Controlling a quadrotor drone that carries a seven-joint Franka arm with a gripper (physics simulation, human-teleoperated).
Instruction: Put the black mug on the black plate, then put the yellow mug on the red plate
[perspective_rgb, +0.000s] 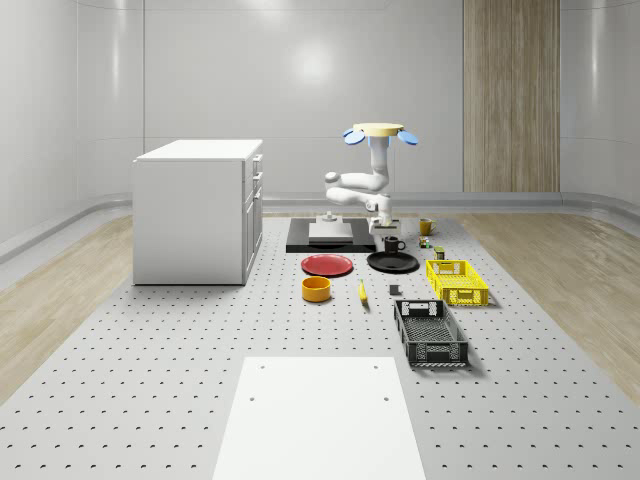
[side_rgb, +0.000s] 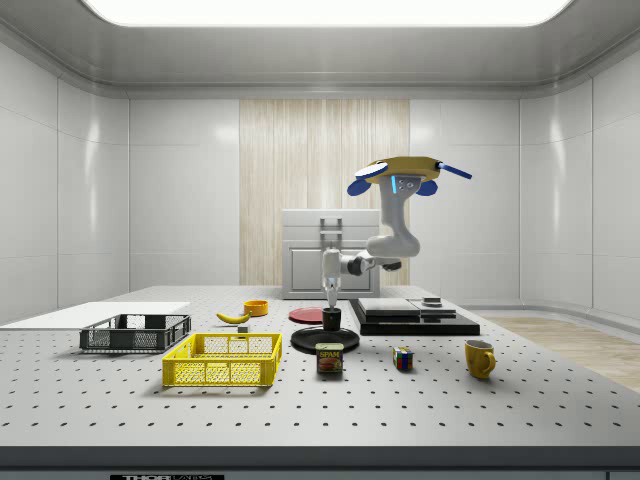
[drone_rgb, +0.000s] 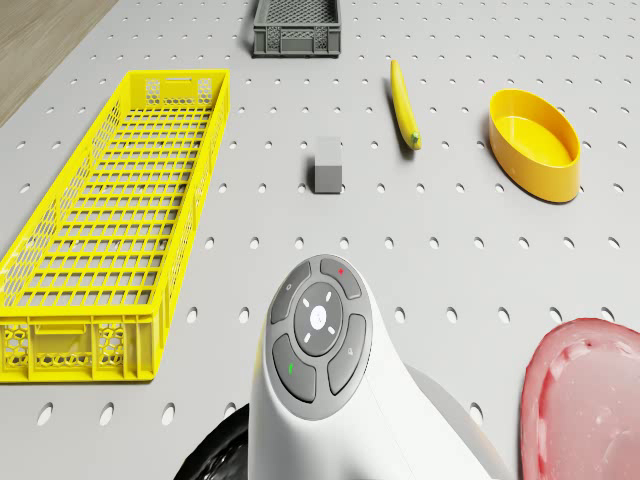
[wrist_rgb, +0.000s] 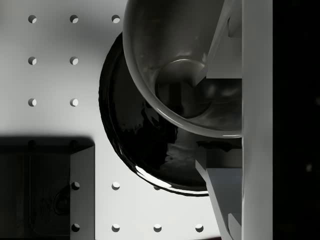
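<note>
Drone (side_rgb: 405, 172) hovers mid-frame, side view | arm bent, wrist vertical | jaws (side_rgb: 330, 303) open around glossy black mug's rim over round black plate (side_rgb: 325, 340)

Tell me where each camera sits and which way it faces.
Whole-scene view: high, off the robot, looking along the table at the drone hovering above the black plate.
Side view: table level, facing sideways; arm hangs over the black mug.
Drone view: on the drone's body, looking forward and down past the arm at the yellow crate.
Wrist view: looking along the hand into the mug.
Whole-scene and side views share the yellow mug.
</note>
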